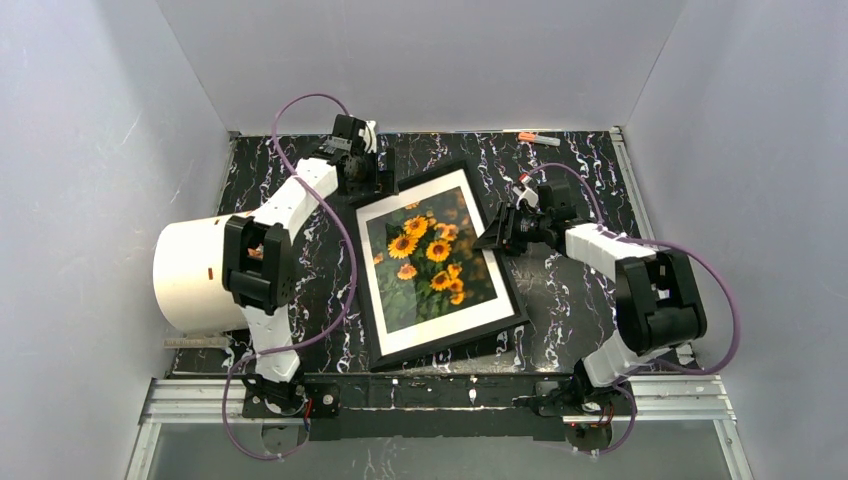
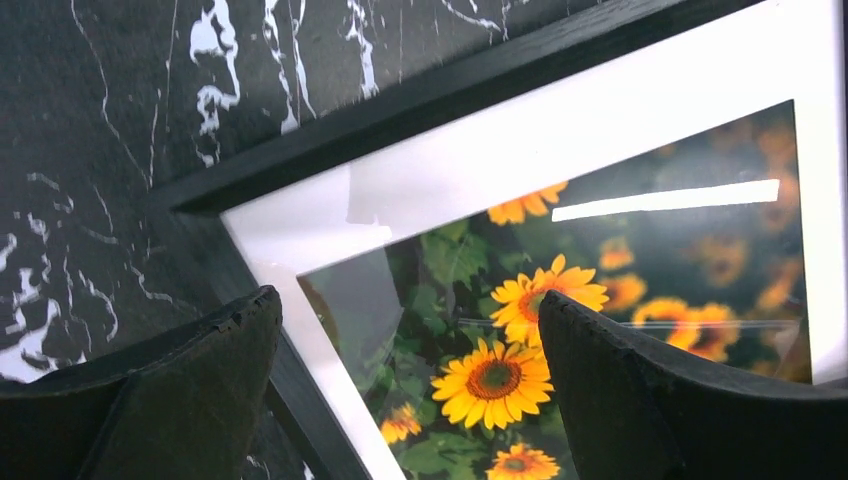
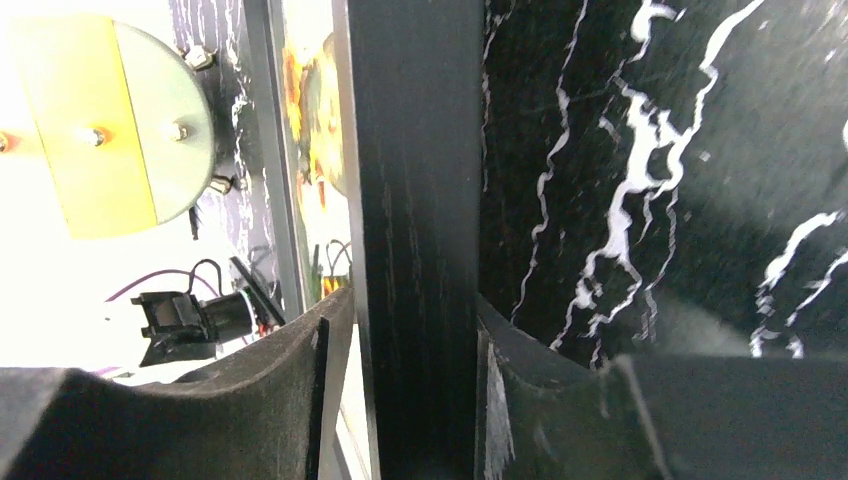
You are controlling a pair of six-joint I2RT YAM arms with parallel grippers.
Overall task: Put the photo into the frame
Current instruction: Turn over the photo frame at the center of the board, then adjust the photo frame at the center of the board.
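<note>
Matt black wood-grain frame (image 3: 415, 250), glossy reflective pane (image 2: 660, 200), polished marbled tabletop (image 2: 100, 100).

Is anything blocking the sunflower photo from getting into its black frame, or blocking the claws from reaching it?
Nothing visible does. The photo already lies inside the frame, face up under its pane. The right gripper straddles the frame's right bar; the left gripper hangs open over a corner.

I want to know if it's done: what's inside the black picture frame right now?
The sunflower photo lies inside the frame, white border showing, under the glass pane. Whatever is behind the photo is covered and cannot be seen.
</note>
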